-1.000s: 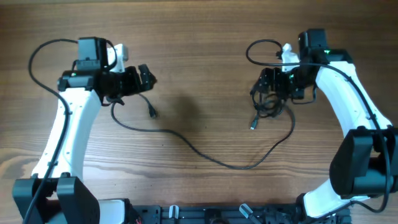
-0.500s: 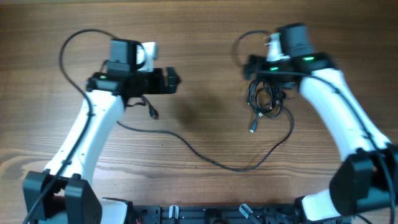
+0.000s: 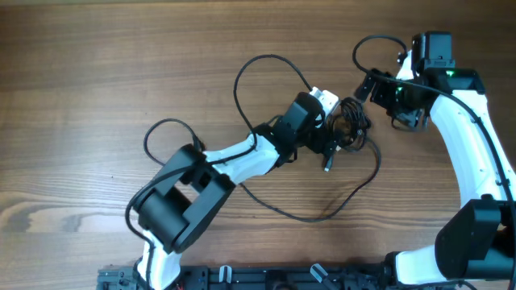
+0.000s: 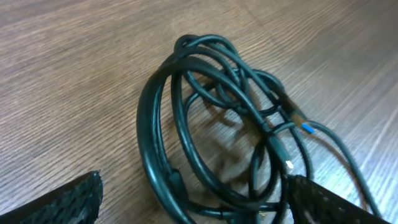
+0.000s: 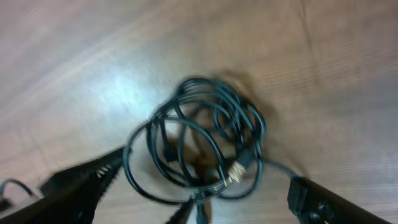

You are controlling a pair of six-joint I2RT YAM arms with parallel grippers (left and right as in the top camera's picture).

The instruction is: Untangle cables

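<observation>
The knotted bundle of thin black cords lay on the brown wooden table, in its right half, between the two grippers. The left gripper was wide open and held nothing; the bundle lay between its fingers. The right gripper was also wide open and empty, near the bundle on its right; its view was blurred. One long loose cord curved away from the bundle, and the white left arm covered its middle part. From above, the left wrist hid the bundle's left part. A thick black cable on that arm looped over the table.
</observation>
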